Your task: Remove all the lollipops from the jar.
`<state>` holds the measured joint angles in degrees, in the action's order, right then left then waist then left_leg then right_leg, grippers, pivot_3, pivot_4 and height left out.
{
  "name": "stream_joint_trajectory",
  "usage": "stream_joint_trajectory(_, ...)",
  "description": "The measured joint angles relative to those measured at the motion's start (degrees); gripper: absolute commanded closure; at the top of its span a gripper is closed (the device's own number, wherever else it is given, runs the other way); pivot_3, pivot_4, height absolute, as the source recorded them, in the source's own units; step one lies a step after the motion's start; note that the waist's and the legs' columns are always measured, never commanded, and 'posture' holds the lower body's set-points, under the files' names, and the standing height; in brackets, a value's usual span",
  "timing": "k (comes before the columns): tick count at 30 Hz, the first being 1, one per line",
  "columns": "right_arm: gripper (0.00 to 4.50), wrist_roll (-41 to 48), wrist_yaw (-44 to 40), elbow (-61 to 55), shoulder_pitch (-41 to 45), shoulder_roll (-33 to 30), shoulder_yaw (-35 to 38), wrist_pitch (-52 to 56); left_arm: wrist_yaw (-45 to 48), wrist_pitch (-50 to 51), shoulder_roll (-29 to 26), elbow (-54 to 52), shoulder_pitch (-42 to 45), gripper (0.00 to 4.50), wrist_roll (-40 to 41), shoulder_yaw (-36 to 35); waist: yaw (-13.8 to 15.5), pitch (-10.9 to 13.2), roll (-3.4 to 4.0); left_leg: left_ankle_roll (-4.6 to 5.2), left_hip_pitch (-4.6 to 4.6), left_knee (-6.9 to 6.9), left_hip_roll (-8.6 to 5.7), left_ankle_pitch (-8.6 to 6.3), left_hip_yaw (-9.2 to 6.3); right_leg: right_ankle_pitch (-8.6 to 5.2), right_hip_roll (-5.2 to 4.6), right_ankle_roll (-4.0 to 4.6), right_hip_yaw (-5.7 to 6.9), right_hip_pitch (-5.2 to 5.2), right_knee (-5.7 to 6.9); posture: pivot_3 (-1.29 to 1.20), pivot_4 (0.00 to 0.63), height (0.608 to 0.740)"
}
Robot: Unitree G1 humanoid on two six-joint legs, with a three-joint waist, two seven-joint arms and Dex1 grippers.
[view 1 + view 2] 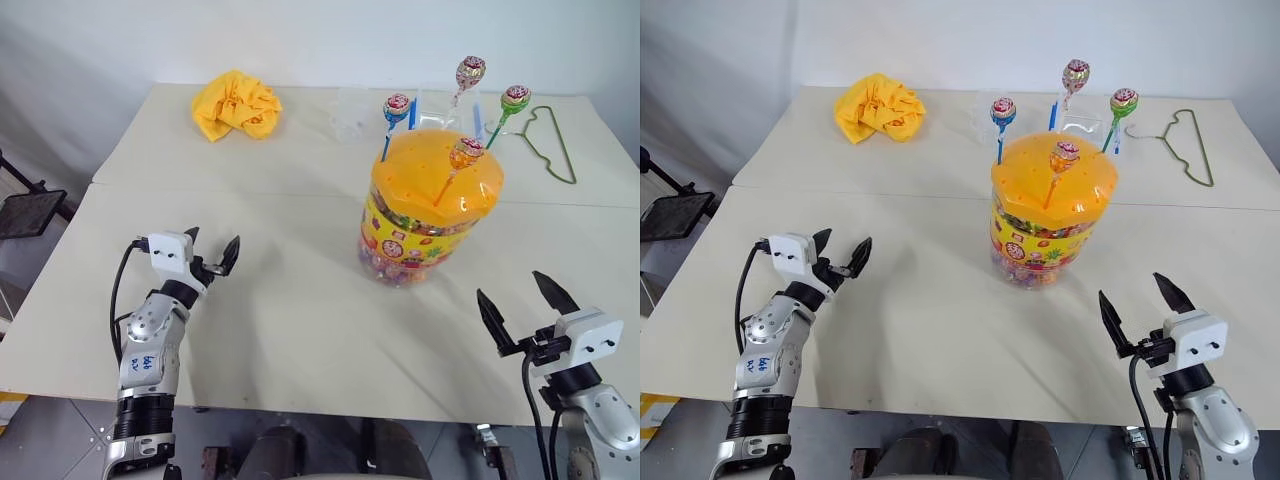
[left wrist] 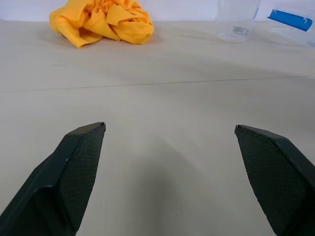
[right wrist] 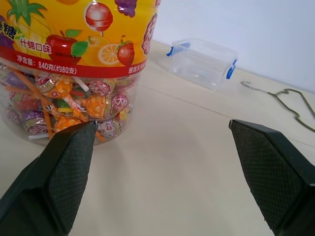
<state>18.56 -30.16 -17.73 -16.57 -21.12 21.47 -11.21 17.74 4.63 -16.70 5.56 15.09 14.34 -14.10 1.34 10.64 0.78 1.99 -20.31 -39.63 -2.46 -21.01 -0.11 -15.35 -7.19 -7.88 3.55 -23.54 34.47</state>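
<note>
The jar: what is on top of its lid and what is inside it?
Four lollipops stand with their sticks in the holes of the jar's domed orange lid. Wrapped sweets show through the clear lower wall; more show through the clear band between the label and the lid.

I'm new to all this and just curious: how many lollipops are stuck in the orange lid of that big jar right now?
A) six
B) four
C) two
B: four lollipops stand on sticks in the jar lid: blue, pale, green and orange.
</note>
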Motion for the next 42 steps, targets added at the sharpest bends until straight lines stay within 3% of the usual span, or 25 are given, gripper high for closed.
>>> stream_joint_trajectory(4,0.00,1.26,-1.81,0.37,-0.08,-1.59,0.03,0.09,2.39,0.17,-1.42,-0.61,-0.71,0.03,1.31,-0.18,-0.01,0.00,0.00,0.00,0.00,0.00,0.01,0.00,0.00,0.00,0.00,0.00,0.00,0.00,0.00,0.00,0.150,0.740)
stream_joint_trajectory(8,0.00,8.53,-4.73,0.34,0.71,-3.84,2.66,1.77,11.91,1.06,-5.58,-4.74,-3.99,0.03,8.55,-1.60,-0.13,0.00,0.01,-0.01,0.00,0.01,0.07,0.00,-0.01,-0.01,-0.01,0.02,0.00,0.00,-0.04,0.00,0.150,0.740)
stream_joint_trajectory(13,0.00,24.39,-13.11,-1.38,-0.64,-11.04,12.09,6.66,32.06,10.87,-21.03,-7.83,-14.17,0.03,22.81,-9.60,-0.94,0.01,0.04,-0.11,0.06,0.06,0.26,-0.08,-0.07,-0.12,-0.22,0.22,0.01,0.07,-0.07,0.00,0.150,0.740)
stream_joint_trajectory(17,0.00,31.91,-19.27,-1.01,0.58,-14.57,17.72,8.94,42.02,14.07,-28.80,-1.68,-17.73,0.03,26.11,-15.74,-0.97,0.02,0.03,-0.05,0.12,0.06,0.25,-0.11,-0.14,-0.14,-0.27,0.26,0.00,0.17,-0.35,0.00,0.150,0.740)
stream_joint_trajectory(24,0.00,37.78,-20.03,-0.47,4.65,-14.14,21.66,10.68,46.25,16.44,-29.46,6.14,-13.76,0.03,28.76,-19.54,0.08,0.01,0.01,-0.04,0.03,0.06,0.23,-0.15,-0.27,-0.13,-0.34,0.25,-0.17,0.16,-0.18,0.00,0.150,0.740)
stream_joint_trajectory(28,0.00,41.61,-22.64,-3.62,1.63,-12.98,23.21,11.83,49.37,17.96,-29.48,6.13,-13.08,0.03,29.23,-18.69,-0.03,0.00,0.01,-0.05,0.03,0.16,0.22,-0.15,-0.23,-0.13,-0.30,0.25,-0.15,0.15,-0.22,0.00,0.150,0.740)
stream_joint_trajectory(33,0.00,44.16,-27.06,-7.78,-2.43,-12.80,24.76,13.45,51.34,20.81,-28.77,3.61,-1.57,0.03,29.23,-11.33,0.38,-0.02,-0.09,0.03,0.06,-0.01,0.08,-0.10,-0.32,-0.08,-0.30,0.16,-0.04,0.30,-0.14,0.00,0.150,0.740)
stream_joint_trajectory(38,0.00,46.22,-26.96,-10.45,-3.00,-15.49,27.27,16.23,51.17,23.22,-23.27,0.63,19.57,0.03,29.01,-0.48,0.50,-0.07,-0.15,0.07,0.05,-0.18,-0.08,-0.10,-0.26,-0.01,-0.20,0.03,0.07,0.27,0.04,0.00,0.150,0.740)
stream_joint_trajectory(42,0.00,48.88,-25.44,-12.14,-2.76,-17.39,30.02,18.75,51.61,25.13,-15.87,7.33,34.66,0.03,26.86,7.19,-0.03,-0.04,-0.21,0.10,-0.02,-0.16,-0.03,-0.10,-0.08,-0.01,-0.03,0.02,0.17,0.18,-0.02,0.00,0.150,0.740)
